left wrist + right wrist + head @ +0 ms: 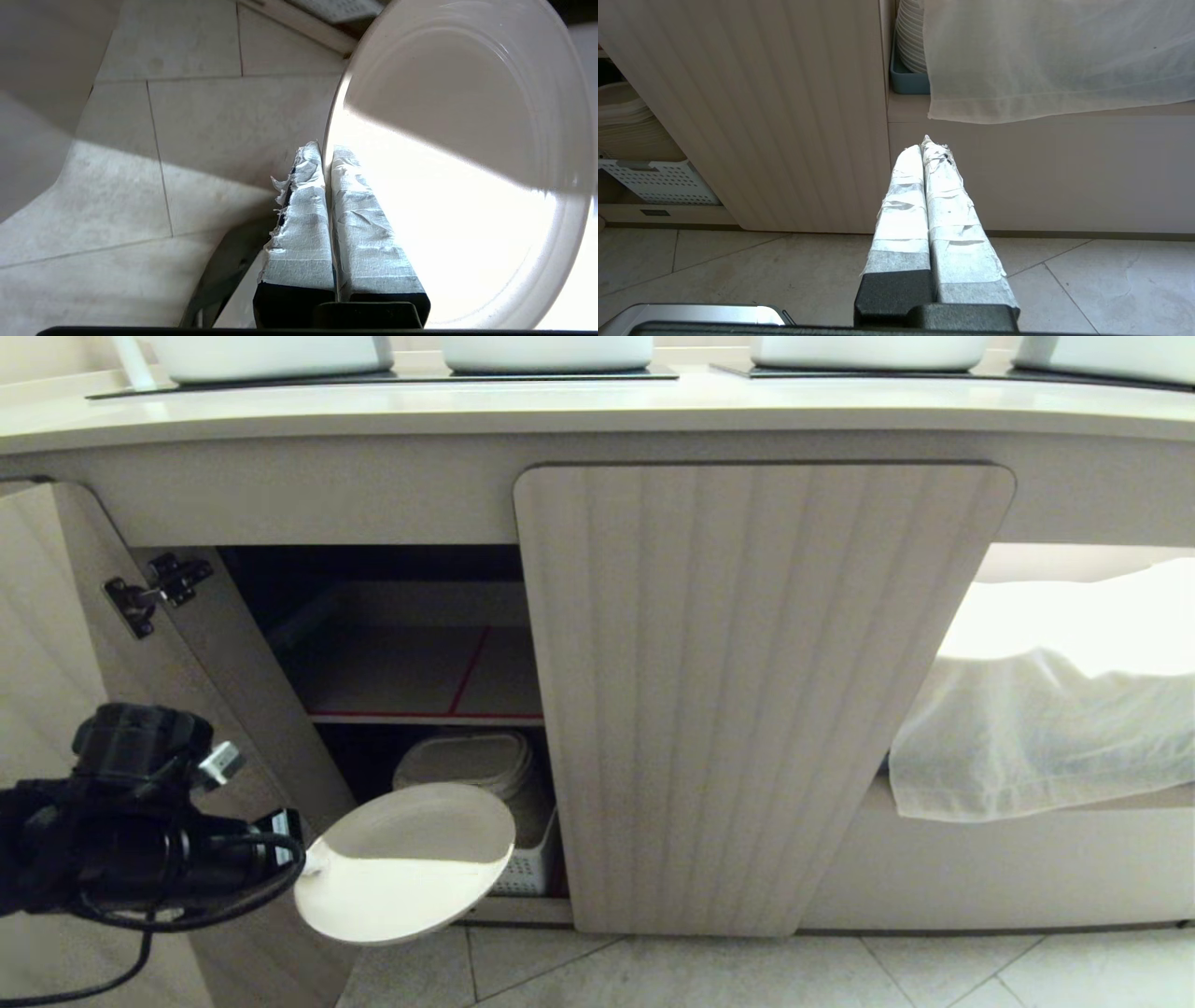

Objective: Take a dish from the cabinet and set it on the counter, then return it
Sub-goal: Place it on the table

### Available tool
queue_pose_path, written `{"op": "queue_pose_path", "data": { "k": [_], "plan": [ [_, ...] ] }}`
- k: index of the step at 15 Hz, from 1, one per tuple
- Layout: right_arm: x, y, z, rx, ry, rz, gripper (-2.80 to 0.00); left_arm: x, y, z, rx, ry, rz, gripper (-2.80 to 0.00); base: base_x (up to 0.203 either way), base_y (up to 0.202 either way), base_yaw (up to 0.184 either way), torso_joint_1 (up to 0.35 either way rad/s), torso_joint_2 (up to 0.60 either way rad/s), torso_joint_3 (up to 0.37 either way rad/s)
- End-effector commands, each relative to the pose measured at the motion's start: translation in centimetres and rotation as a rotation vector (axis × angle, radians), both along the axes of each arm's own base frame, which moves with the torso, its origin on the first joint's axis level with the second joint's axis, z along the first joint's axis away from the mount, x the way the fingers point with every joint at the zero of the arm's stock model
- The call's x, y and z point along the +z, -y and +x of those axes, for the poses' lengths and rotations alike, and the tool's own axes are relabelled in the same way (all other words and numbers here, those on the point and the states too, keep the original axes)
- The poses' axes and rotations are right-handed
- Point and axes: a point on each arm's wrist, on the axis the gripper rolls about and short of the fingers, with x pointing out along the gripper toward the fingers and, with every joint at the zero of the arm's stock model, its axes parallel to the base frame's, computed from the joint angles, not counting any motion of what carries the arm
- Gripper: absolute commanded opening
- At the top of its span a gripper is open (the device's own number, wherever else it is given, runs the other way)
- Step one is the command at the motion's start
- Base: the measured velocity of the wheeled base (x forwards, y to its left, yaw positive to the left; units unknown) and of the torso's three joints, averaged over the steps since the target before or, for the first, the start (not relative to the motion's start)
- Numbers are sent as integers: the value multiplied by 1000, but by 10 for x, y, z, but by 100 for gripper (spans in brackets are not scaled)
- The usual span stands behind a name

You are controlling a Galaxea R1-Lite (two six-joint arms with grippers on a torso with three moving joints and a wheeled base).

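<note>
The dish (406,863), a plain off-white round plate, hangs tilted just outside the cabinet (761,691), low in front of its open left bay and above the floor. My left gripper (313,863) is shut on the dish's near rim; in the left wrist view the taped fingers (303,205) pinch the rim of the dish (462,154). The counter (597,406) runs along the top. My right gripper (924,147) is shut on nothing, parked low and facing the shut fluted door (752,112).
The left door (56,644) stands swung open beside my left arm. A stack of plates (467,761) sits in a white basket (527,868) under the red-edged shelf (425,717). A white cloth (1046,737) drapes over the unit at right. White tubs (546,350) line the counter.
</note>
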Motion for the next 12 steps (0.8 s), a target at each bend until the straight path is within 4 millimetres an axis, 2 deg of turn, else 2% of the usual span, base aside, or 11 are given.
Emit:
{"op": "queue_pose_path", "data": {
  "k": [1, 6, 12],
  "plan": [
    [0, 0, 0, 0, 0, 0, -280, 6, 3, -16, -8, 27, 0, -280, 0, 0, 0, 0, 0, 0],
    [0, 0, 0, 0, 2, 0, -280, 13, 6, -33, -30, 63, 16, -280, 0, 0, 0, 0, 0, 0],
    [0, 0, 0, 0, 2, 0, -280, 7, 14, -57, -82, 58, 29, -280, 0, 0, 0, 0, 0, 0]
  ]
}}
